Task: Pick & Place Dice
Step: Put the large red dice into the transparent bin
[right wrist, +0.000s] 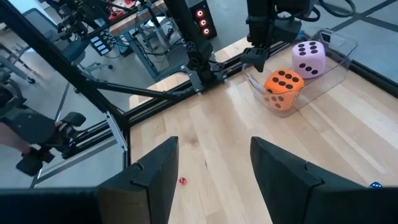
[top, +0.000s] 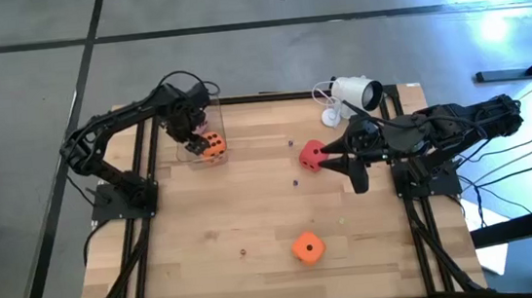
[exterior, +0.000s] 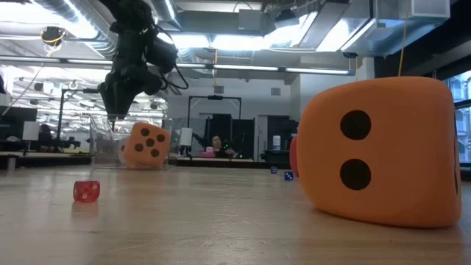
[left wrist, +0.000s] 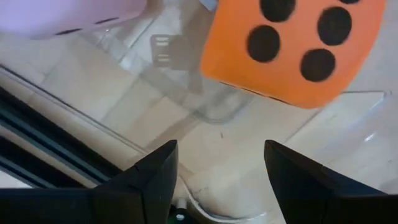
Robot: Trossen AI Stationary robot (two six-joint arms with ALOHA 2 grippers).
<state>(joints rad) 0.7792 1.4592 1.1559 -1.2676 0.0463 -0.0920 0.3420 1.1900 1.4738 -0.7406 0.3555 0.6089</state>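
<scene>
Clear plastic bin (right wrist: 323, 62) at the table's left rear holds an orange die (right wrist: 284, 87) and a pale pink die (right wrist: 309, 57); left gripper (right wrist: 256, 57) hovers above, fingers spread, empty; red die (top: 312, 154) lies on the table, well below the height of the right gripper (top: 346, 164), fingers apart; second orange die (top: 307, 248) sits near the front edge.

The clear bin (top: 199, 141) is pretty packed: an orange die (right wrist: 283, 83) and a pale pink die (right wrist: 308, 58) fill it, and the left end effector (right wrist: 256, 57) hangs right over its rim. From the bin toward the red die (top: 312, 154) the desk (top: 252, 209) is mostly bare, and the other orange die (top: 307, 248) sits well apart from the bin near the front edge.
</scene>
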